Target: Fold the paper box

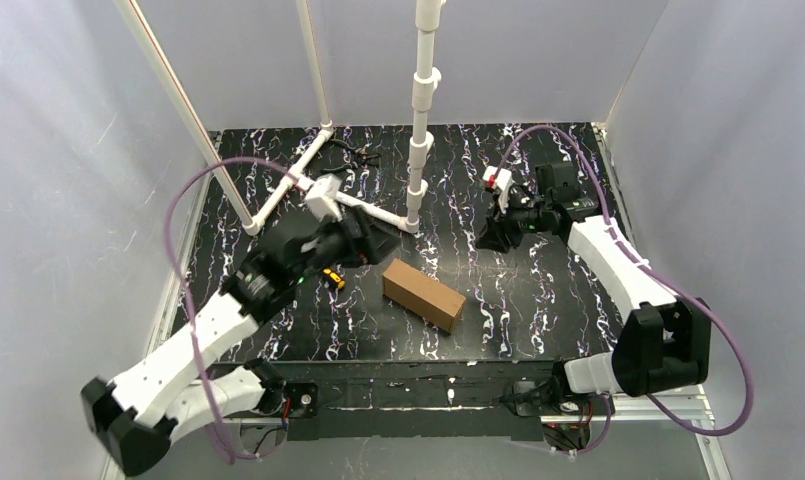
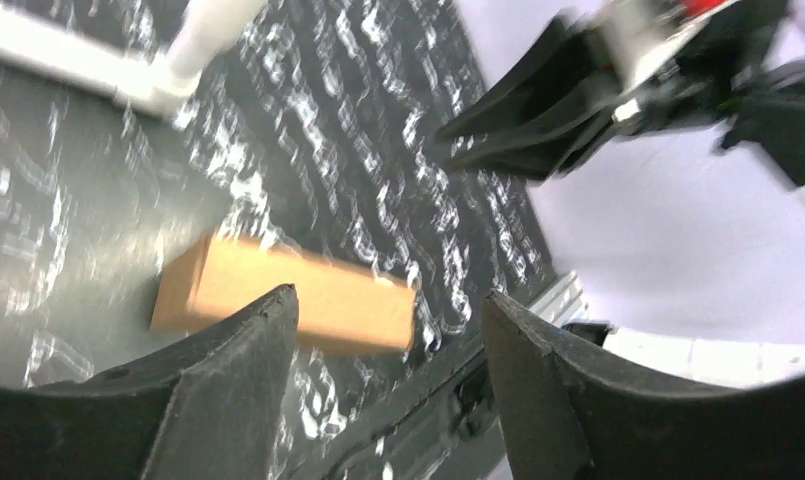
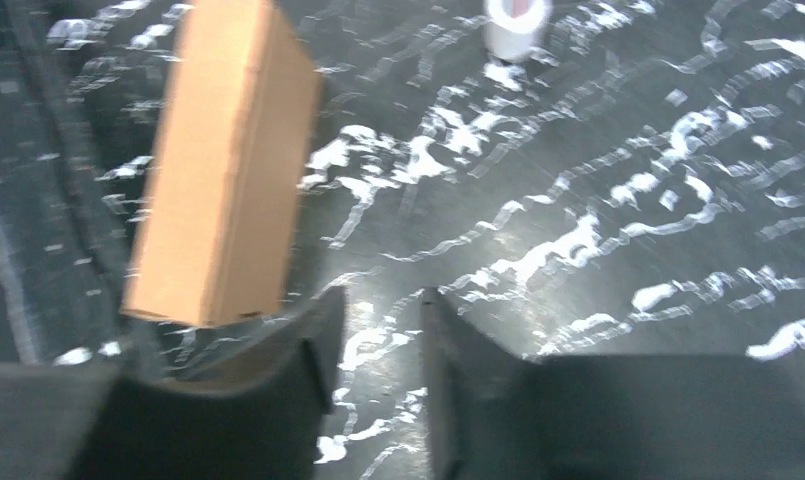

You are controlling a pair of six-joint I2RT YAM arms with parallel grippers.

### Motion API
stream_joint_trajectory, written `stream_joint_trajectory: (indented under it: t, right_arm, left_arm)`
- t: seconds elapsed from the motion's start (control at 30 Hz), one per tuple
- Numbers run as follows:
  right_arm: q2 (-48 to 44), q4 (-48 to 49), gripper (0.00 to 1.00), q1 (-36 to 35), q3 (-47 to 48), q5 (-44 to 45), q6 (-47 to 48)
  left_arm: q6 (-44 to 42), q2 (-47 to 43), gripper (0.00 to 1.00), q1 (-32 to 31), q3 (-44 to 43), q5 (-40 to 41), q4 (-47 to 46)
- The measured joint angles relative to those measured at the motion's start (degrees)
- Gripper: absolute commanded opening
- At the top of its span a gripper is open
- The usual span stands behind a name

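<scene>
Two arms reach out over a black table (image 1: pixel 538 290) streaked with white, and one brown cardboard box (image 1: pixel 423 293) lies on it between them. The box is closed up into a small long block and rests flat, set at a slant, just on the near side of the foot of the upright white pipe post (image 1: pixel 419 120). Its faces are plain brown. Both wrist views are blurred, and no lettering can be read on it.

The left claw (image 1: pixel 383 243) is to the left of the post's foot, close to it and above the table. From its own camera its two dark fingers (image 2: pixel 228 380) stand wide apart with nothing between them, and the box (image 2: pixel 278 290) lies beyond them, apart from the tips.

The right claw (image 1: pixel 490 238) is to the right of the post's foot, farther from it than the left one. In its own view (image 3: pixel 383 300) the fingers (image 3: pixel 308 360) are parted by a narrow gap that shows only table; it grips nothing. The box (image 3: pixel 218 170) lies ahead and to one side of it, with its end near one fingertip; whether they touch cannot be told. A small white piece with a red spot (image 1: pixel 496 180) sits on that arm behind the claw.

One small yellow and black thing (image 1: pixel 333 278) lies on the table left of the post's foot, under the left arm.
</scene>
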State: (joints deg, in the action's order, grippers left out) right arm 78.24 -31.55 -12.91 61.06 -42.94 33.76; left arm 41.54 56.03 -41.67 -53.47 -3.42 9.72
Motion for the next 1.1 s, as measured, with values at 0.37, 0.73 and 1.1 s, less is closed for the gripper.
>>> stream_joint_trajectory:
  t: [0.37,0.73,1.1]
  right_arm:
    - [6.97,-7.8,0.27,-22.23,8.09,-2.32,2.08]
    - [12.09,-2.29,0.25,-24.92,4.46,5.95,-3.58]
    - [9.64,3.58,0.25,-16.63,0.48,10.88,-6.47]
  left_arm:
    - [10.14,-12.79,0.48,0.74,35.28,-2.08,-4.63]
    - [5.77,0.83,0.46,0.74,33.05,-7.39,-17.31]
    - [2.58,10.1,0.47,0.74,26.49,-10.95,-22.97]
